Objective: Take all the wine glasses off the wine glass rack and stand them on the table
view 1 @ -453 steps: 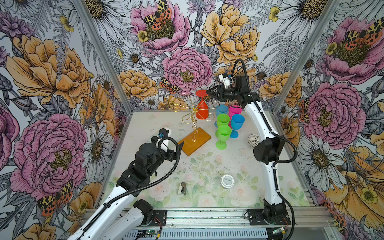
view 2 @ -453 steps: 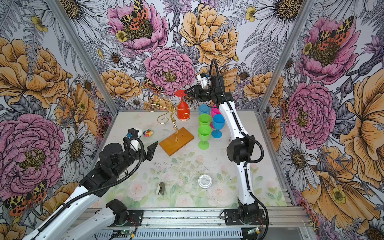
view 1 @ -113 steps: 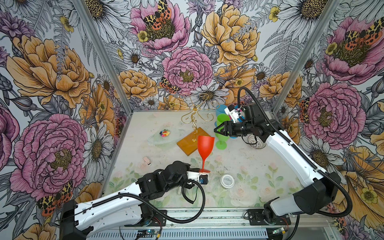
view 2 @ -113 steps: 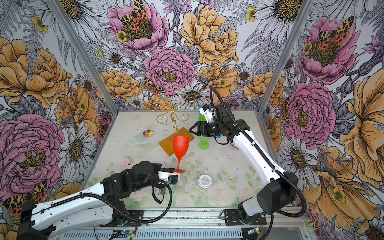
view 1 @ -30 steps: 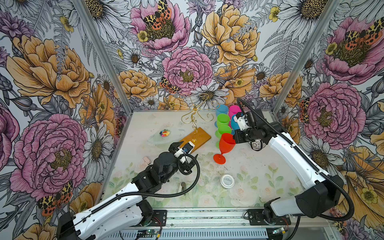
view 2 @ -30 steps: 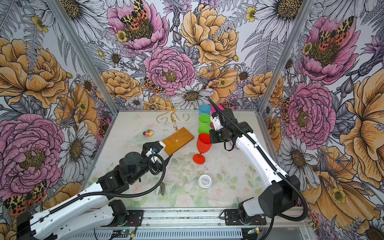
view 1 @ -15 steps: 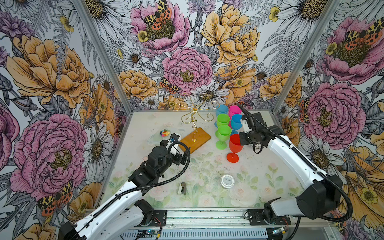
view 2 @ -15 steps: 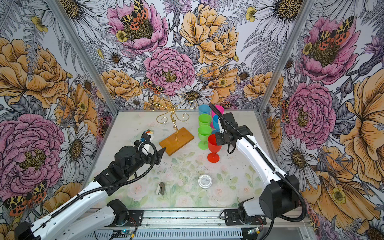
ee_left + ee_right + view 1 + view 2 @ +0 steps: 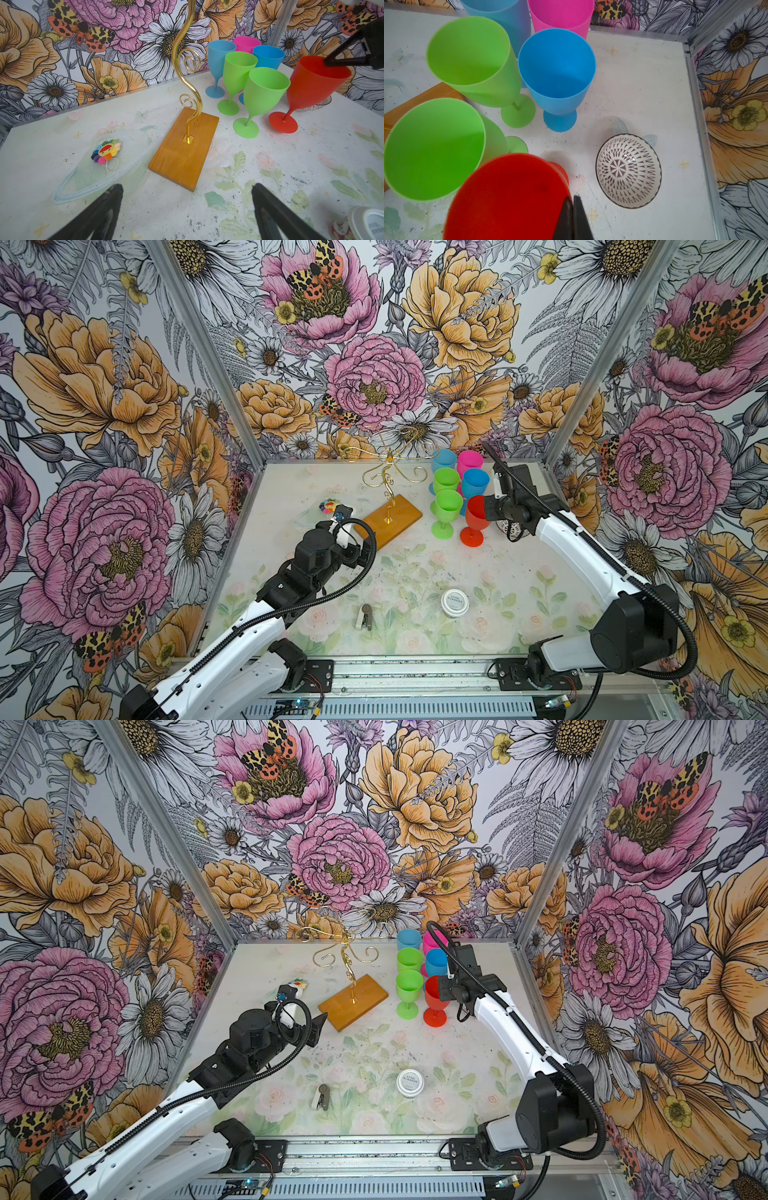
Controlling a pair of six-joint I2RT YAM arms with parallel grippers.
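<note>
right gripper (image 9: 572,200) — pinching rim of red wine glass (image 9: 476,512) | red wine glass: foot on table (image 9: 419,572), toward back right corner, just beside green glass (image 9: 447,506), clear of wine glass rack (image 9: 392,517) at mid-back | left gripper (image 9: 187,187) — spread wide, holding nothing, near rack base's front corner

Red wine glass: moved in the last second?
Yes. The red wine glass has shifted right, away from the wine glass rack, now beside the front green glass.
</note>
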